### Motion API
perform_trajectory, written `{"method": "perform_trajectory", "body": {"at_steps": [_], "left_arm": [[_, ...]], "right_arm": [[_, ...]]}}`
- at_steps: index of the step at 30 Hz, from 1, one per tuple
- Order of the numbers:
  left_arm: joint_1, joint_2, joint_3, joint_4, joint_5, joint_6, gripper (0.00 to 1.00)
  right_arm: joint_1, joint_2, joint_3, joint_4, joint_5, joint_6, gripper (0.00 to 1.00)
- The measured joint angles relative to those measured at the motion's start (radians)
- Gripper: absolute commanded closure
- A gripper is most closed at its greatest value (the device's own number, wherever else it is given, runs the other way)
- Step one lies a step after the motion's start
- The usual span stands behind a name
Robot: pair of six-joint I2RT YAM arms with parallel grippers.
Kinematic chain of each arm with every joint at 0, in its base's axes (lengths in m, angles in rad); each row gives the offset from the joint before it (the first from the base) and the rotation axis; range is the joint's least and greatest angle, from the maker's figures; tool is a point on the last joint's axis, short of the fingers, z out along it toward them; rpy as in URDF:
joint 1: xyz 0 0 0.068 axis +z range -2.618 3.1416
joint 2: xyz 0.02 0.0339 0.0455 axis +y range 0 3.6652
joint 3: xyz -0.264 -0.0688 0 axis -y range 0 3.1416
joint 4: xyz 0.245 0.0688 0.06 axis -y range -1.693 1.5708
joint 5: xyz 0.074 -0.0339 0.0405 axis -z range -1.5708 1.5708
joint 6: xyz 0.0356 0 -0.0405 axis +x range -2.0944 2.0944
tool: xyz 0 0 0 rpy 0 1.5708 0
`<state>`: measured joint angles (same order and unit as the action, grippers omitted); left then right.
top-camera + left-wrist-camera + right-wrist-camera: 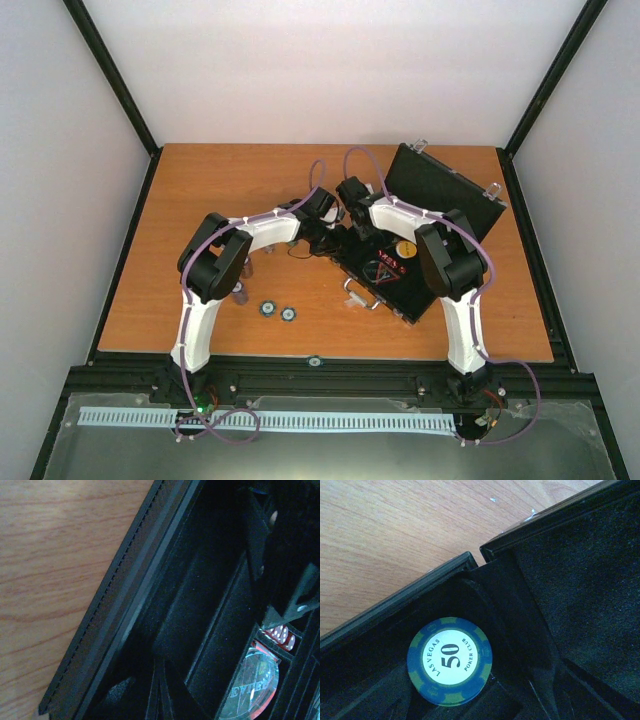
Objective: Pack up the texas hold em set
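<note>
Case [398,292] sat open near table's [200,200] right edge; left gripper [162,690] closed, right gripper [360,232] spread over blue chip [450,661] inside it; both crowded there, so I feared a clash knocking the lid [445,195] down.

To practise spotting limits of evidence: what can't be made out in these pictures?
Top view: case inside, partly hidden under left arm and right arm.
Top view: two loose chips on the table, too small to read.
Left wrist view: red dice, partly behind a dark part; count unclear.
Left wrist view: clear disc, lettering too blurred to read.
</note>
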<state>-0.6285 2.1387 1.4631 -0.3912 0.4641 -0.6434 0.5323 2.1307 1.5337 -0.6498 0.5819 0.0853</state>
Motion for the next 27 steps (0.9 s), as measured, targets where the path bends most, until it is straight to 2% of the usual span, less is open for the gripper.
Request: {"method": "perform_trajectory", "body": {"at_steps": [8,12,21,27], "left_arm": [[0.004,0.0,-0.005,0.01,0.001,0.0,0.99],[0.005,0.0,-0.008,0.016,0.002,0.0,0.99],[0.007,0.0,-0.008,0.016,0.003,0.0,0.99],[0.007,0.0,-0.01,0.013,0.003,0.0,0.99]], "right_arm": [[0.0,0.0,-0.005,0.018,0.002,-0.037,0.22],[-0.002,-0.006,-0.022,0.037,-0.011,-0.045,0.19],[-0.029,-0.08,-0.095,0.079,-0.185,-0.108,0.18],[-0.03,-0.08,-0.087,0.074,-0.217,-0.146,0.21]]}}
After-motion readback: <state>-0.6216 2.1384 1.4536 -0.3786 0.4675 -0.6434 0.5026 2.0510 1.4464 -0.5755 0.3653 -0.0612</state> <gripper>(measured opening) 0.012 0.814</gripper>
